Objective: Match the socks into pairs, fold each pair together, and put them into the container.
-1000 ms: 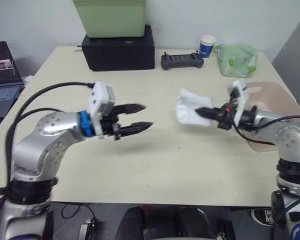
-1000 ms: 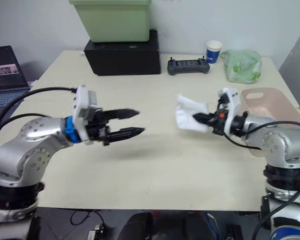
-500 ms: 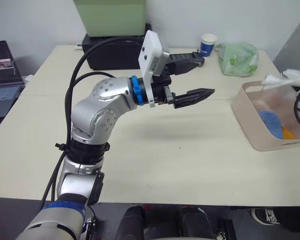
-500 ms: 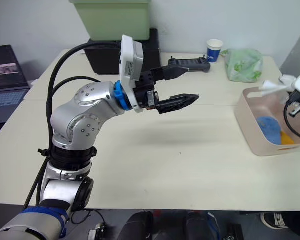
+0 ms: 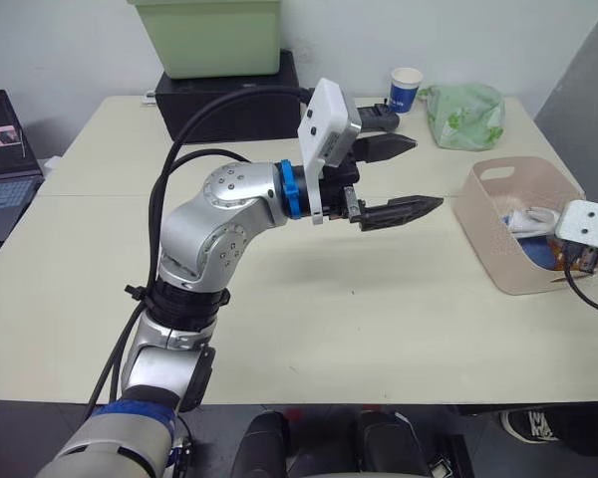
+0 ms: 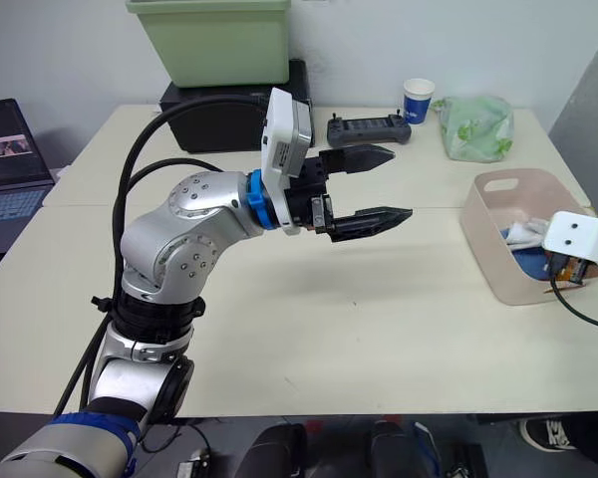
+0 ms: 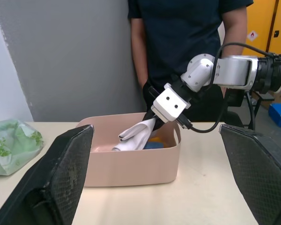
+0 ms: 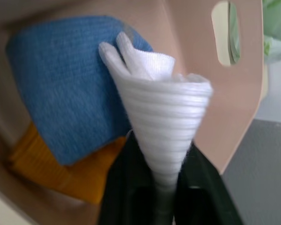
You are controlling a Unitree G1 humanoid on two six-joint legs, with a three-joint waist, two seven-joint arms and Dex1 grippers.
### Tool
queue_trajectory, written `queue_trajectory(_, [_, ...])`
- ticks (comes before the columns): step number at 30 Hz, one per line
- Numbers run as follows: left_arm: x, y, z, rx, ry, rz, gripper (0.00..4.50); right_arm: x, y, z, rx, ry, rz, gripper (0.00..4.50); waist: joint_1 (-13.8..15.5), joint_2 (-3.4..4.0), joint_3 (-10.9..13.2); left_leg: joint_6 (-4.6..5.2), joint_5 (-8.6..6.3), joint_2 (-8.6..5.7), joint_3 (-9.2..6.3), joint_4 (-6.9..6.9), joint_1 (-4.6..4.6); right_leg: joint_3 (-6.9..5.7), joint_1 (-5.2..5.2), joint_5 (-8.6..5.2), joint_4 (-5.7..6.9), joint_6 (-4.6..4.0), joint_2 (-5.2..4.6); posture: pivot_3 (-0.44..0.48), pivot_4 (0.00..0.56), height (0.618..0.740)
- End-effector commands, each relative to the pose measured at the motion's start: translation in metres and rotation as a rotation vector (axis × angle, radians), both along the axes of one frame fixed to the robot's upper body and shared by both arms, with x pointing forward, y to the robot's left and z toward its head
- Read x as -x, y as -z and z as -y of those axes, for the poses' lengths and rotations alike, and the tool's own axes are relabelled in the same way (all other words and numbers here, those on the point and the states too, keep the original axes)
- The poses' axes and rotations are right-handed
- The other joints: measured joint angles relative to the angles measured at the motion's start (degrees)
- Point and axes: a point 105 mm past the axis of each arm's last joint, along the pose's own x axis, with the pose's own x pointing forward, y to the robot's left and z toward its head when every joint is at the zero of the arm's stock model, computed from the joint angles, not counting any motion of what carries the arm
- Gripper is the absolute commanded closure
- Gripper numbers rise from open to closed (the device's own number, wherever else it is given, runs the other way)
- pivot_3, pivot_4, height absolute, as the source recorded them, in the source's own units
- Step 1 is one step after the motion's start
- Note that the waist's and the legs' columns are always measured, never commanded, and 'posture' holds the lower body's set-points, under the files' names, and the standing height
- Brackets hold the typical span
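The pink tub [image 5: 498, 234] sits at the table's [image 5: 309, 309] three o'clock edge. Inside lie a blue pair [image 8: 61, 84] and an orange pair [image 8: 56, 173]. The right gripper [image 8: 161, 183] pinches the white pair [image 8: 154, 117] over them. The left gripper [image 5: 404, 179] hovers mid-table, jaws spread, holding nothing.

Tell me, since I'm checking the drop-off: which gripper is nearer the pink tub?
Right. The right gripper is inside the pink tub, holding the white socks; the left gripper hovers open beside it.
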Motion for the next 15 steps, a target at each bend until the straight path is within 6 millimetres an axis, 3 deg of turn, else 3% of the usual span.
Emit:
queue_trajectory(1, [0.005,-0.004,-0.001,0.005,-0.002,0.04,0.0,0.009,-0.024,0.003,0.019,-0.006,-0.052,2.58,0.3,0.01,0.0,0.0,0.0,0.0,0.0,0.0,0.0,-0.01,0.0,0.0,0.0,0.0,0.0,0.0,0.15,0.74])
queue_trajectory(5, [0.002,-0.002,-0.004,0.003,-0.012,0.04,0.0,0.018,-0.053,-0.007,-0.042,-0.03,-0.132,1.22,0.5,0.03,0.0,0.0,0.0,0.02,0.0,0.0,0.01,-0.01,-0.01,0.0,0.01,-0.01,-0.01,0.0,0.15,0.74])
queue_trajectory(10, [0.0,-0.009,-0.005,0.051,-0.02,0.028,0.0,0.023,-0.089,-0.016,-0.124,-0.032,-0.127,1.22,0.5,0.03,0.0,0.01,0.0,0.02,-0.06,0.02,0.02,-0.01,0.02,0.0,0.01,-0.01,-0.02,0.0,0.15,0.74])
queue_trajectory(15, [0.002,-0.006,-0.004,0.046,-0.017,0.032,0.0,0.016,-0.105,-0.01,-0.181,-0.007,-0.049,1.22,0.6,0.03,0.0,0.01,-0.01,0.0,-0.09,0.02,0.02,-0.03,0.03,0.0,0.01,-0.01,-0.08,0.0,0.15,0.74])
